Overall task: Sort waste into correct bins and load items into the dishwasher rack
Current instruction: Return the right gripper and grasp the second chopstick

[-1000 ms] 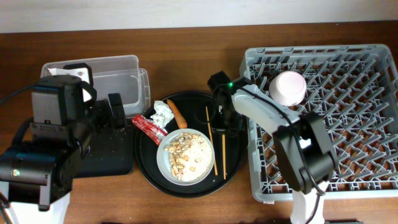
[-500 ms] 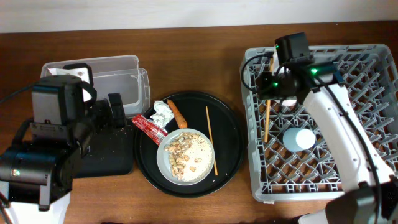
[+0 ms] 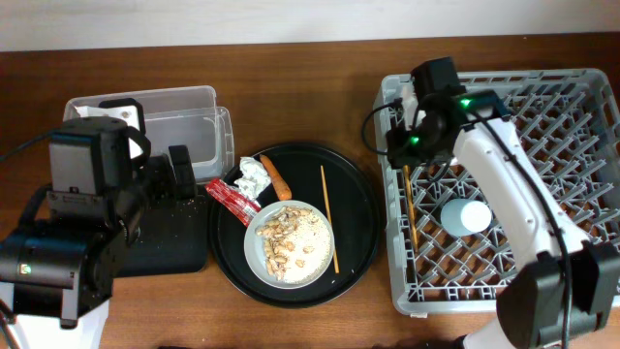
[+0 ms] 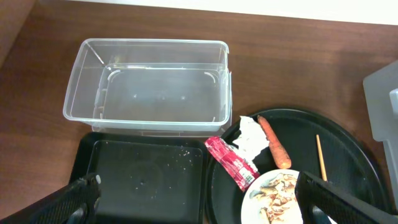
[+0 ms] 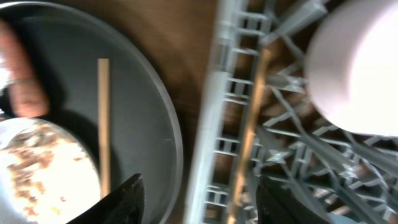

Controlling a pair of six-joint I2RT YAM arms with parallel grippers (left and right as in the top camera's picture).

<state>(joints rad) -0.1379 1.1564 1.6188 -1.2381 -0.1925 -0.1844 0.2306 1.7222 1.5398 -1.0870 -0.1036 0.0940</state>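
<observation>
My right gripper point(image 3: 407, 147) point(image 5: 199, 208) hangs open over the left side of the dishwasher rack point(image 3: 542, 262) point(image 5: 214, 134). One chopstick point(image 3: 410, 208) point(image 5: 252, 130) lies loose in the rack between its fingers. A second chopstick point(image 3: 329, 218) point(image 5: 103, 124) rests on the round black tray point(image 3: 363, 208). The plate point(image 3: 289, 242) holds food scraps. Beside it lie the carrot point(image 3: 276, 177), tissue point(image 3: 254, 176) and red wrapper point(image 3: 231, 199). The light-blue cup point(image 3: 467, 215) and white bowl point(image 5: 357, 68) sit in the rack. My left gripper point(image 4: 199, 208) is open above the black bin tray point(image 4: 149, 174).
The clear tub point(image 3: 179, 121) point(image 4: 149, 43) stands behind the shallow black tray point(image 3: 174, 242) at the left. The left arm's bulk point(image 3: 77, 223) covers the table's left edge. Upright pegs fill the rack.
My right gripper carried a chopstick from the round tray to the rack, then opened. The chopstick now lies in the rack. The left arm has not moved.
</observation>
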